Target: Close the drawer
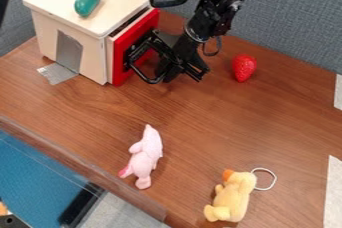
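A grey-blue fabric partition (287,17) stands at 1 o'clock behind a brown wood-grain bench (200,127). Past its edge, at 8 o'clock, lies a blue surface (33,167); pale strips (332,192) sit toward 4 o'clock.

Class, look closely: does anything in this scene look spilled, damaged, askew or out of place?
Nothing looks spilled or damaged. The red-fronted drawer stands slightly out from the wooden box, and silver tape at the box's foot looks makeshift.

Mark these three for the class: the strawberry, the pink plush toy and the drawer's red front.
Strawberry (244,67): camera view, middle of its red body.
Pink plush toy (147,156): camera view, middle of its body.
Drawer's red front (120,58): camera view, left part of its face.
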Controlling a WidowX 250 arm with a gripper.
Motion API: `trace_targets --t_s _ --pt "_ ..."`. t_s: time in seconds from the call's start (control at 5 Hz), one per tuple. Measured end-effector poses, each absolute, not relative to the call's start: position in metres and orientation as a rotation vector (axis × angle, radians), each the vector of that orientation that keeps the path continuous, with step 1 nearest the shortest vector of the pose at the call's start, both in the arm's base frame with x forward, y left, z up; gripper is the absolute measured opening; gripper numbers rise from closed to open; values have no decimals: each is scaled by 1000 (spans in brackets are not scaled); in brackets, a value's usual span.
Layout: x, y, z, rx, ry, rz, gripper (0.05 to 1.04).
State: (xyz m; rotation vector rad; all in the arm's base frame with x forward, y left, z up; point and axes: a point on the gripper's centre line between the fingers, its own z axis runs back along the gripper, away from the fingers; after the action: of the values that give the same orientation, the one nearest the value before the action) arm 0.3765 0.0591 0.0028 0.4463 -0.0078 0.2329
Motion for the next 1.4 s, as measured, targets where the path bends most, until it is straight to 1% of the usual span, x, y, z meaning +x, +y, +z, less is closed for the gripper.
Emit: trace_targets --t_s 0.2,0.4,0.6,0.8,1.0,1.2,1.4 --pt "375 63 3 448 -4 239 158" --pt "371 76 10 426 -12 344 386" --pt "370 76 13 429 -12 351 693" --pt "373 70 26 415 -45 340 961" --pt "379 49 40 374 -82 304 1003" --pt "386 20 51 322 -118 259 999" --pt "386 0 73 214 -158 273 1000"
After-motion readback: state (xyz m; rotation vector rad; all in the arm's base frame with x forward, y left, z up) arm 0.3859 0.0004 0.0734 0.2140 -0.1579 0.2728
